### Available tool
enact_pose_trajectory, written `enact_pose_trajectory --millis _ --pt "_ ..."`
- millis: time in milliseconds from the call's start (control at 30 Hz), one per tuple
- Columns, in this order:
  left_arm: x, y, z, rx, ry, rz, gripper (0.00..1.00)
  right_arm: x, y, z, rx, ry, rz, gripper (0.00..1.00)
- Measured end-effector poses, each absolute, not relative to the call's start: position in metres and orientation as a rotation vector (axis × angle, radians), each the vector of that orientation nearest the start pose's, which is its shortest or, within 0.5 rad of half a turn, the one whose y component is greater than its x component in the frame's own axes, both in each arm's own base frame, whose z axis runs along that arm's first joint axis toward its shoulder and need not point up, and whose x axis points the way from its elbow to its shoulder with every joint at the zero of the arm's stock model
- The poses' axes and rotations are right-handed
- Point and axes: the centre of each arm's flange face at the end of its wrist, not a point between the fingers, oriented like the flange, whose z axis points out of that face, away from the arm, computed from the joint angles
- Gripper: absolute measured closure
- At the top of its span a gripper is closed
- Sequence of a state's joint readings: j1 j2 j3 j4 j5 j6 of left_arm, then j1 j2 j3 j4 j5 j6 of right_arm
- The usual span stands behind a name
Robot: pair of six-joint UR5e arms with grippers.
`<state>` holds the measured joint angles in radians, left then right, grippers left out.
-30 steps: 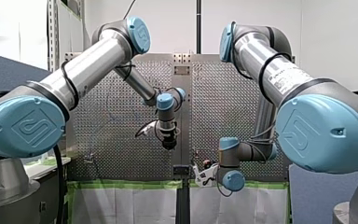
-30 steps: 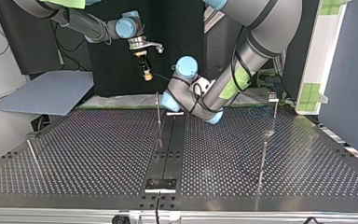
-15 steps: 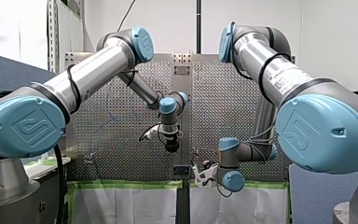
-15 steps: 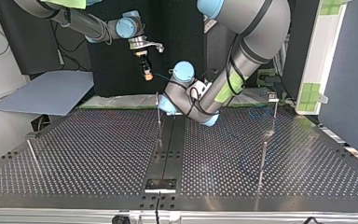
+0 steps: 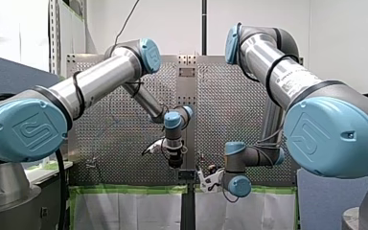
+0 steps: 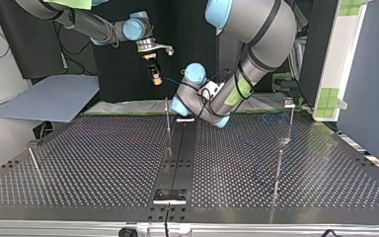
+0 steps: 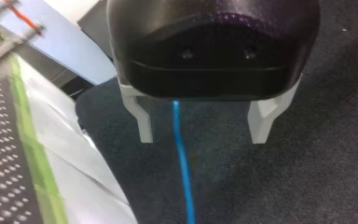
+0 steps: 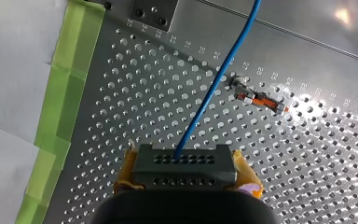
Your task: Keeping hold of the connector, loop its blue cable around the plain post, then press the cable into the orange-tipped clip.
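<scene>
My right gripper (image 8: 186, 176) is clamping its yellow pads (image 8: 127, 171) on both ends of the grey connector (image 8: 184, 165), holding it above the perforated table (image 8: 135, 107). The blue cable (image 8: 214, 88) is leaving the connector's face and passing just beside the base of the orange-tipped clip (image 8: 260, 99); whether the two are touching cannot be determined. My left gripper (image 7: 201, 140) is standing wide open, gripping nothing. The cable is running through the gap between its white fingers (image 7: 144, 123), clear of both, over dark flooring (image 7: 307, 163) beside the green tape (image 7: 28, 140) at the table's edge.
</scene>
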<state>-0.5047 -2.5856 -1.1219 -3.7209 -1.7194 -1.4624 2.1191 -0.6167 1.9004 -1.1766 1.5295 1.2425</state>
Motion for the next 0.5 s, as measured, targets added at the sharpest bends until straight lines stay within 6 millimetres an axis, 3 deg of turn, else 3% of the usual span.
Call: enact_pose_trajectory --millis 500 --pt "0.513 -0.417 0.013 0.746 2.551 0.037 0.02 0.403 -0.395 -0.078 1.776 -0.601 1.339 1.00"
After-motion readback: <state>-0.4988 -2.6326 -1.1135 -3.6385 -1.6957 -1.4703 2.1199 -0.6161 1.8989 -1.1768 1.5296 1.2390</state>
